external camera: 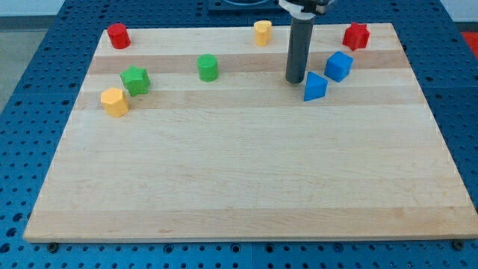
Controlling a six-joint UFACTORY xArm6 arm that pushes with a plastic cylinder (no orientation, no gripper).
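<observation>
While nothing is resting on the near half of the wooden board (pixel 246 187), every block is sitting in the far half. Toward the left edge, a yellow block (pixel 115 101) is lying just beside a green star-shaped block (pixel 136 79). Right of centre, my tip (pixel 295 79) is standing just left of a blue triangular block (pixel 315 87), very close to it; contact cannot be told. There are no fingers, only a rod. A blue cube (pixel 338 66) is sitting just beyond the triangle, and a green cylinder (pixel 208 67) is standing left of the rod. Along the far edge, a red cylinder (pixel 118 35) is occupying the left corner, a yellow heart-like block (pixel 262 32) the middle, and a red star-shaped block (pixel 357 35) the right corner.
</observation>
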